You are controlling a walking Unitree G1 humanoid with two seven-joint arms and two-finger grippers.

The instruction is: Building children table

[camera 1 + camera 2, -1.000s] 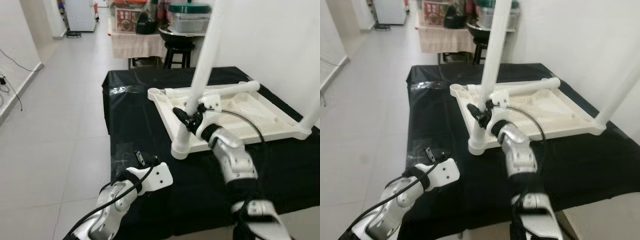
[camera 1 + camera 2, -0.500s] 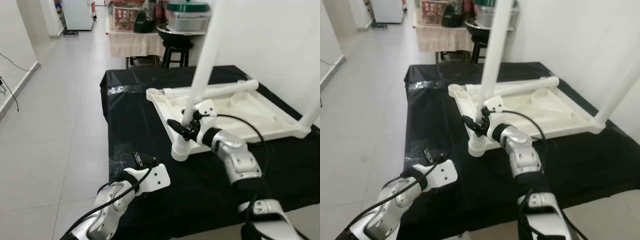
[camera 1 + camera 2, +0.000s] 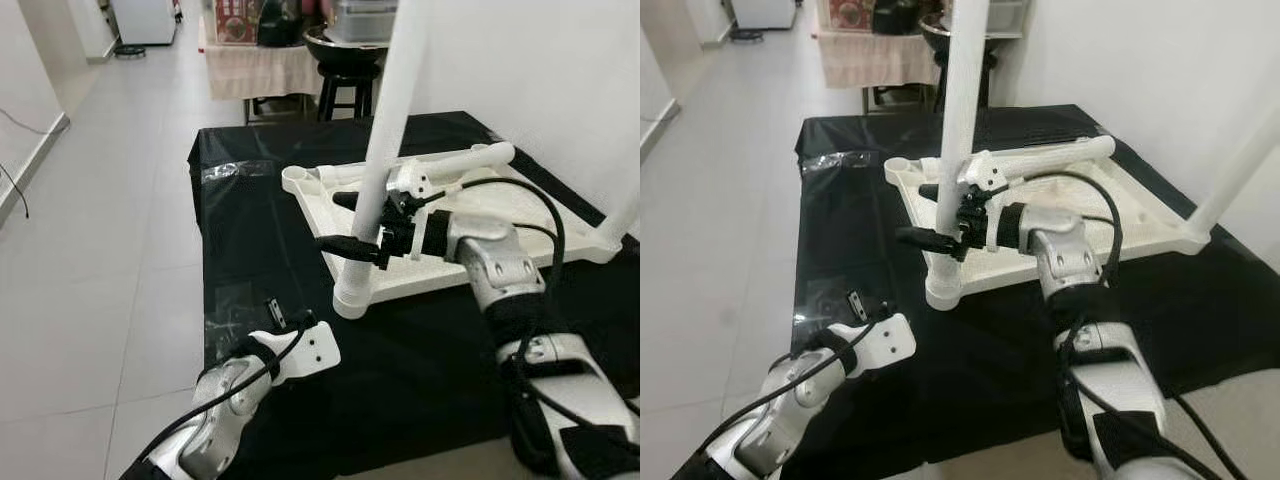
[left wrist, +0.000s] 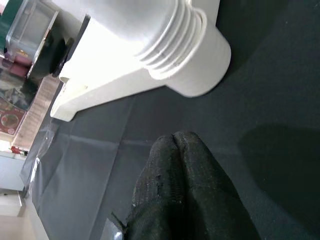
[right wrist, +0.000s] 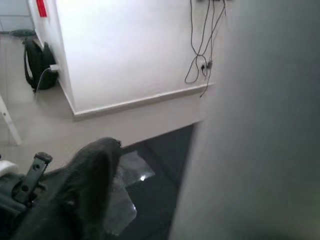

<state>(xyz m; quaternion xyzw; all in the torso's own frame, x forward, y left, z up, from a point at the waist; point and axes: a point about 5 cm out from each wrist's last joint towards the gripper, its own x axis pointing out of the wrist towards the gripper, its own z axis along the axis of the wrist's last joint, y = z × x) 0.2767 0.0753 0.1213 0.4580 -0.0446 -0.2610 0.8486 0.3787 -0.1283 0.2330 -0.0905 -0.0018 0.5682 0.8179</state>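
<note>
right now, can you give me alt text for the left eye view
The right tool straddles an upright white table leg screwed into the corner of an upturned white tabletop on a black-covered table. The left tool rests low near the table's front edge.

The tabletop (image 3: 260, 230) wore a black cloth, matt with faint creases. The children's table (image 3: 500, 215) and its upright leg (image 3: 385, 150) looked like smooth white plastic, slightly glossy. The left claw (image 4: 180, 150) was rough, grainy black. The floor (image 3: 100, 250) was glossy tile.
</note>
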